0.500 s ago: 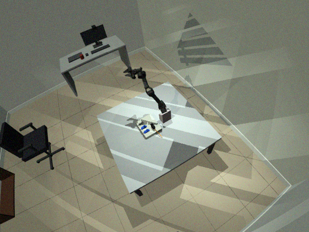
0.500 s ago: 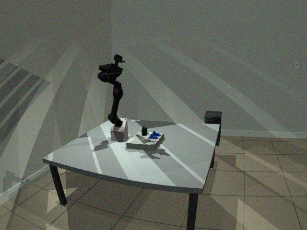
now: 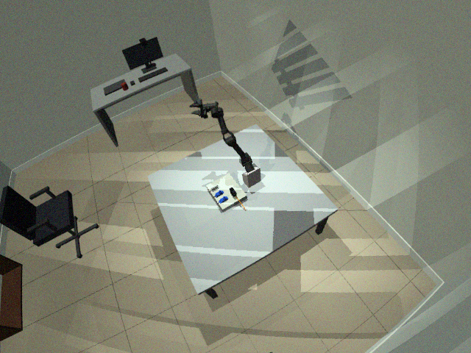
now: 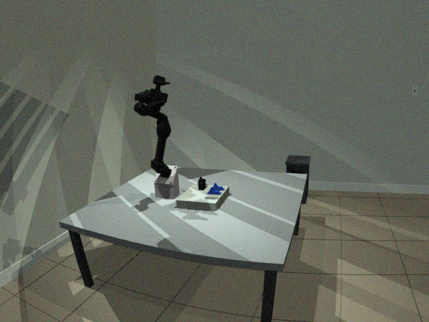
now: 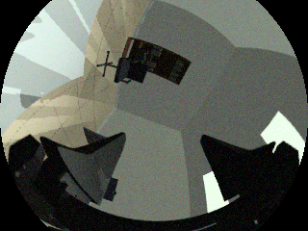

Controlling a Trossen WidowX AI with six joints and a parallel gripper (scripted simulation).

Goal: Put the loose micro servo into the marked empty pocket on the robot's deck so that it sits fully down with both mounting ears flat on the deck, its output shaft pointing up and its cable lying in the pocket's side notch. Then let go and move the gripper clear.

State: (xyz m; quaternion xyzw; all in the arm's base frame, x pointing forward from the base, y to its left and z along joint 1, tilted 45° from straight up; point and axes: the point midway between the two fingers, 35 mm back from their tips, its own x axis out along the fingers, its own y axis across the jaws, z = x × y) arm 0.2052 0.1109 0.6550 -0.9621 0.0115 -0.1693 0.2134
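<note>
Gaping wide with nothing between its fingers, the gripper (image 3: 196, 107) sits in the upper middle of the top view, beyond the table's (image 3: 243, 243) far edge. In the wrist view both dark fingers frame wall, floor, the office chair and a brown cabinet. The arm (image 4: 159, 138) rises from a pale base block (image 4: 167, 186) at the left of the exterior view. The servo (image 3: 232, 191) is small and black, standing upright on the right part of the deck (image 3: 225, 204), mid-frame in the top view; whether its ears lie flat is too small to tell. An orange cable (image 3: 241, 204) trails from it toward the deck's lower right corner. Two blue servos (image 3: 220, 195) sit in the deck's left part.
</note>
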